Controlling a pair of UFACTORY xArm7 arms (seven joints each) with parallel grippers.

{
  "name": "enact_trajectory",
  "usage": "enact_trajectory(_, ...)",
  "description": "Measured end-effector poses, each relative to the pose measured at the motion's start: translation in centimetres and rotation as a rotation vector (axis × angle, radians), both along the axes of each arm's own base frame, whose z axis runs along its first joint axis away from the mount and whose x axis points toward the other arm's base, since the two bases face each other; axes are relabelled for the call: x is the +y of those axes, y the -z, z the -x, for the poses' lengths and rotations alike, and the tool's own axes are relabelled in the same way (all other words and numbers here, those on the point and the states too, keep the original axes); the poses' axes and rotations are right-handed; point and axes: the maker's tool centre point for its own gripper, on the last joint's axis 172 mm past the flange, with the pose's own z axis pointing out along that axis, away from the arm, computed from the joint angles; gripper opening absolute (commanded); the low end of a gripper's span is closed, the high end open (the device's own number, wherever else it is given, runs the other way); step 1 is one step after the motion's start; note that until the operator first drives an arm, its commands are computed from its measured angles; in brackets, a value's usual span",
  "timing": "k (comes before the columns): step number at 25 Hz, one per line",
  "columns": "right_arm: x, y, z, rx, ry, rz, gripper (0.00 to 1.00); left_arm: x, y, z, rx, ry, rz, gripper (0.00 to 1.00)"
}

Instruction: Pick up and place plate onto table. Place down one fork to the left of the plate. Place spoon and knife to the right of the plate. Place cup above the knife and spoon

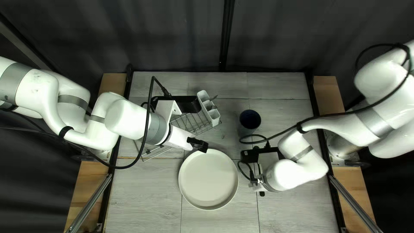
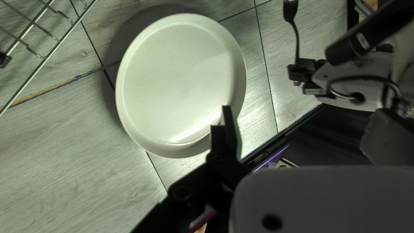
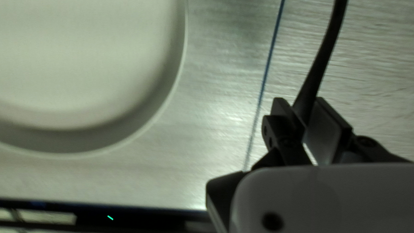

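Left arm reaches inward, its hand (image 1: 200,145) open; right arm folds back, hand (image 3: 305,111) clamped on a spoon (image 3: 320,64).

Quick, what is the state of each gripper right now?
Left gripper: open, holding nothing.
Right gripper: shut on the black spoon.
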Motion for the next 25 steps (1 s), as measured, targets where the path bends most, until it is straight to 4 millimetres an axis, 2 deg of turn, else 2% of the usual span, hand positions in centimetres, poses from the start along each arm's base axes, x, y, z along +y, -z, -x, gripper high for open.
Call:
enact_trajectory(5,0.2,1.4,-0.6,-0.012,0.027,-0.023,0.0,0.0,0.0,0.0,0.0,0.0,0.0,1.0)
enact_trajectory(17,0.7,3.2,-0.9,-0.006,-0.014,-0.046,0.0,0.0,0.0,0.0,0.0,0.0,0.0,1.0)
enact_trajectory(25,0.9,3.5,-0.9,0.006,-0.04,-0.054,0.03,0.0,0.0,0.0,0.0,0.0,0.0,1.0)
